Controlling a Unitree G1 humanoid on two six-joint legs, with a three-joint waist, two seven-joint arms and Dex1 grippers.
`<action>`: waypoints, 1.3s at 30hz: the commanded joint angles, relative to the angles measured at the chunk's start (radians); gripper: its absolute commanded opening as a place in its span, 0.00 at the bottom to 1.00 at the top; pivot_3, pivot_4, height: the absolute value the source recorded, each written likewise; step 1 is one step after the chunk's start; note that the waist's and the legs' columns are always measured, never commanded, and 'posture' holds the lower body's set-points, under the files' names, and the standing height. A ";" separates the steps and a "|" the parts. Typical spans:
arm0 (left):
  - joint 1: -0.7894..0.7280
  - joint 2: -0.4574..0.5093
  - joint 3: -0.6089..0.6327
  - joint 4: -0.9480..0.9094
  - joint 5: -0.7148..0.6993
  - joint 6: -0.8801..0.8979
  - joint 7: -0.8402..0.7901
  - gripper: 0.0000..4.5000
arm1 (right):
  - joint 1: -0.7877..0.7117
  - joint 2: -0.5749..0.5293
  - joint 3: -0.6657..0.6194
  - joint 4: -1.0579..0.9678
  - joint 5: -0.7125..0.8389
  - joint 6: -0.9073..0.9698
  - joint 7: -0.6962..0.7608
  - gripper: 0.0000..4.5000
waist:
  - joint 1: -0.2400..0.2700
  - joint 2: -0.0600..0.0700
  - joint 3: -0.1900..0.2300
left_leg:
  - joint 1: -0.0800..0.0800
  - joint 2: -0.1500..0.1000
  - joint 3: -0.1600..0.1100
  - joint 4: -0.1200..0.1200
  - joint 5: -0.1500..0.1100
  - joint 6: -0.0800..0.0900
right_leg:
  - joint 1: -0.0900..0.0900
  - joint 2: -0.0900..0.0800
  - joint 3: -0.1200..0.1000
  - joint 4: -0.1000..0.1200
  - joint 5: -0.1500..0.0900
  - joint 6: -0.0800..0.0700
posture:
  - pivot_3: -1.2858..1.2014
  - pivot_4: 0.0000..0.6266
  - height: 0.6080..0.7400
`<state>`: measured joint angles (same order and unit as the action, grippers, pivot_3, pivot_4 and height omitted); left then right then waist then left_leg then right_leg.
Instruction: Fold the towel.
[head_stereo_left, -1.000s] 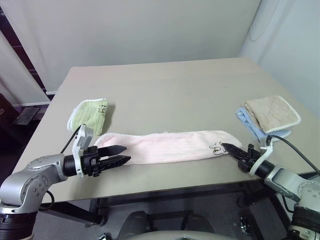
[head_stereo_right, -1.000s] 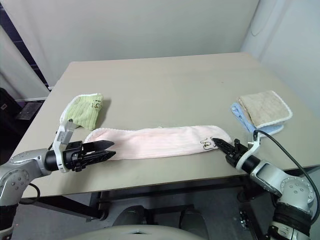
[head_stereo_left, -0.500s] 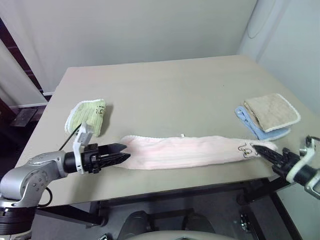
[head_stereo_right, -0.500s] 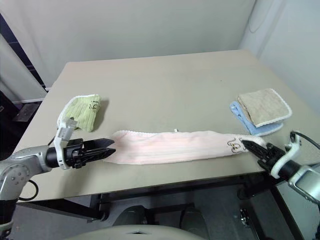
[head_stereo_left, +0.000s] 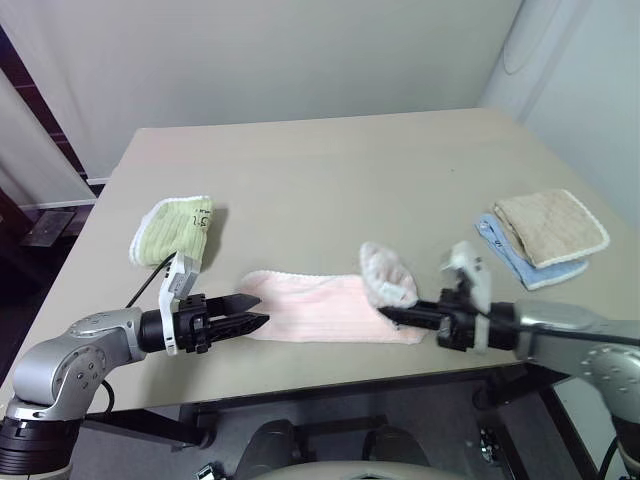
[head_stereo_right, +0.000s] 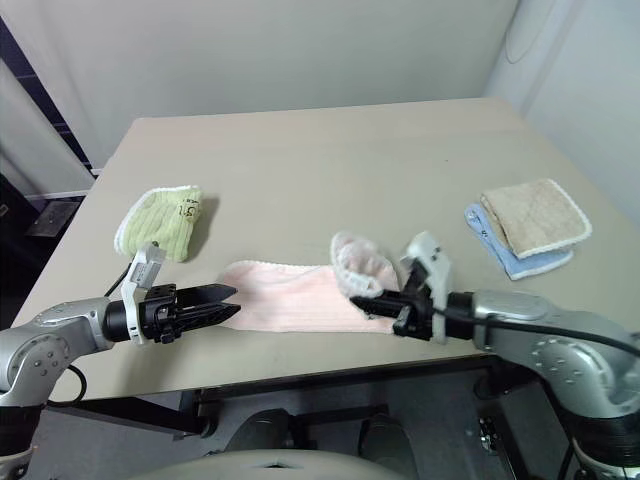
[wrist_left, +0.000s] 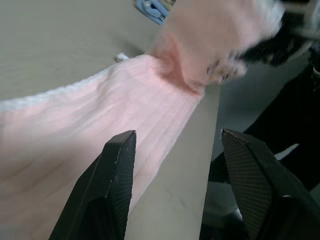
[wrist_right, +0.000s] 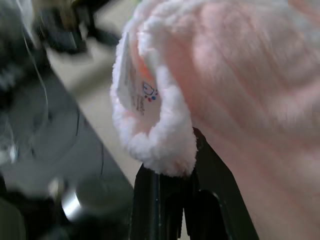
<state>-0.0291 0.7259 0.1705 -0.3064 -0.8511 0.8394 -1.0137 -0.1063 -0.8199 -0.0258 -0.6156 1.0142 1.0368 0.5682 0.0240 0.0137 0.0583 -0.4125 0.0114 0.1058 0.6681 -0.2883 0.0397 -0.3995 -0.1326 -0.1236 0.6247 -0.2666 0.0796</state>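
Folding the towel (head_stereo_left: 320, 305) | right gripper (head_stereo_left: 392, 313) is pinching its raised end above the middle | left gripper (head_stereo_left: 252, 322) is waiting spread at the flat end | towel is lying near the table (head_stereo_left: 330, 180) front edge | next: lay the raised end onto the flat end, edges matched

Soft even light — wrist views blurred

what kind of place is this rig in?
Probably a lab or test room, not a home: a bare table against plain white walls, holding just the pink towel, a green cloth and a beige cloth on a blue one.
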 joint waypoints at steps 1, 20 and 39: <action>-0.053 -0.024 -0.022 -0.061 -0.019 0.020 0.056 0.63 | -0.023 0.022 0.100 0.019 -0.139 -0.075 0.017 0.01 | 0.004 -0.001 0.000 | 0.000 0.000 0.000 0.000 0.000 0.000 | 0.001 0.000 0.000 -0.001 0.000 0.000 | 0.52 0.00 0.85; -0.146 0.030 0.061 -0.061 -0.153 0.113 0.091 0.63 | -0.137 0.176 0.300 0.185 -0.407 -0.139 0.087 0.01 | -0.010 -0.002 0.000 | 0.002 0.001 0.000 0.001 0.003 0.000 | 0.003 0.005 -0.001 0.003 0.004 0.003 | 0.52 0.00 0.85; -0.382 -0.116 -0.119 0.456 0.091 -0.231 -0.341 0.43 | -0.045 0.221 -0.136 0.246 -0.286 -0.360 0.189 0.77 | -0.012 -0.006 -0.002 | 0.003 0.004 0.000 0.001 0.006 -0.004 | 0.005 0.009 0.000 0.005 0.005 0.002 | 0.52 0.00 0.85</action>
<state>-0.3759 0.6131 0.0695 0.1425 -0.7830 0.6508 -1.3062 -0.1430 -0.6109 -0.1438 -0.3825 0.7290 0.7105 0.7543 0.0116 0.0072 0.0559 -0.4099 0.0156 0.1062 0.6695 -0.2825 0.0358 -0.3941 -0.1233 -0.1237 0.6298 -0.2614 0.0818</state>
